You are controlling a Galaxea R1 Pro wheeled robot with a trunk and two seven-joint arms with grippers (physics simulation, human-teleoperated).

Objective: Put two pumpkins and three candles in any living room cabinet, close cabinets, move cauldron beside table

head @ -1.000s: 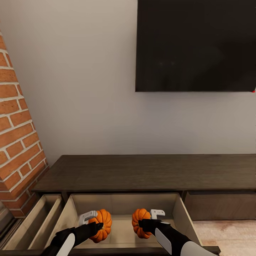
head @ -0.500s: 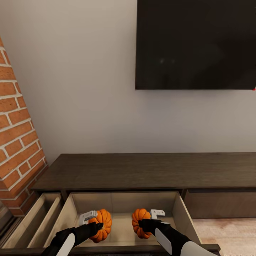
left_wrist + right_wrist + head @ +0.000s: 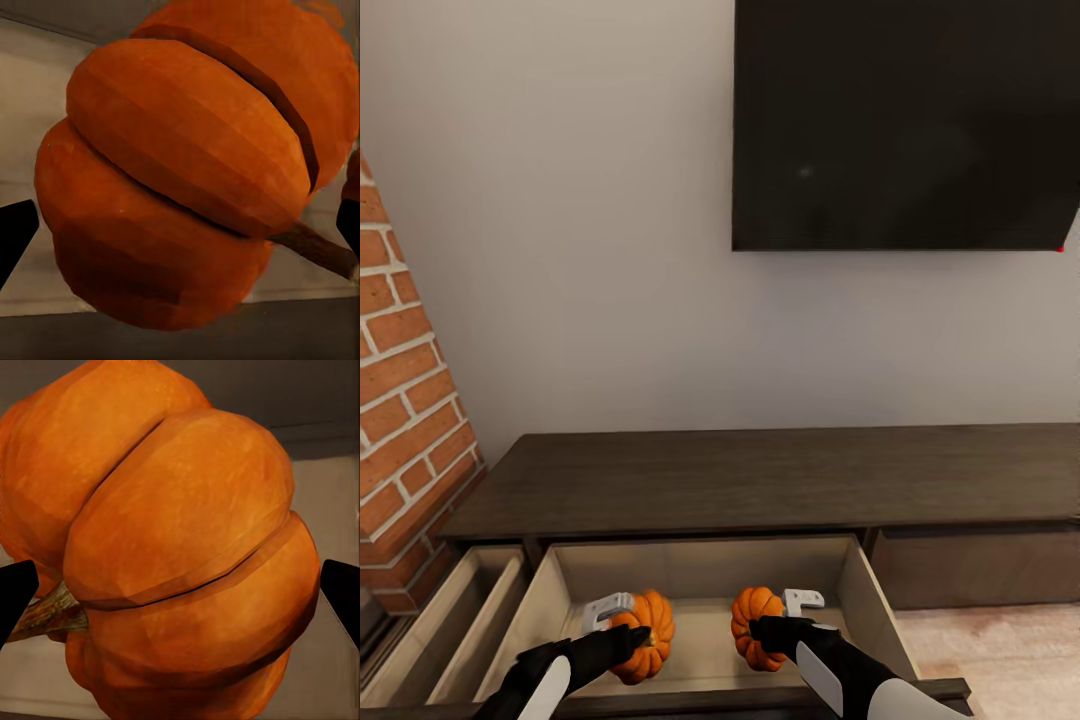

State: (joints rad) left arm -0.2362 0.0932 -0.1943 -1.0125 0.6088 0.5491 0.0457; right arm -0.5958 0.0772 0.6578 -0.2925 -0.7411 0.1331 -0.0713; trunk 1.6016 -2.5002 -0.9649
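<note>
The dark-brown cabinet (image 3: pixel 760 480) stands against the wall, its middle drawer (image 3: pixel 875 610) pulled open. My left gripper (image 3: pixel 620 623) is open around one orange pumpkin (image 3: pixel 652 640) over the drawer's pale inside. My right gripper (image 3: pixel 785 614) is shut on the other pumpkin (image 3: pixel 750 618) beside it. In the left wrist view that pumpkin (image 3: pixel 187 180) sits between dark fingertips (image 3: pixel 15 236). The right wrist view has its pumpkin (image 3: pixel 180 555), stem sideways, between the fingertips (image 3: pixel 341 592). Candles, cauldron and table are out of view.
A second drawer (image 3: pixel 450 630) at the cabinet's left end is also open. A red-brick fireplace (image 3: pixel 405 400) rises at the left. A black TV (image 3: pixel 905 120) hangs above the cabinet. Light wood floor (image 3: pixel 1000 640) lies at the right.
The whole picture has shifted a little to the left, so the camera has moved. Only the right gripper keeps its pumpkin in the same pose over the drawer.
</note>
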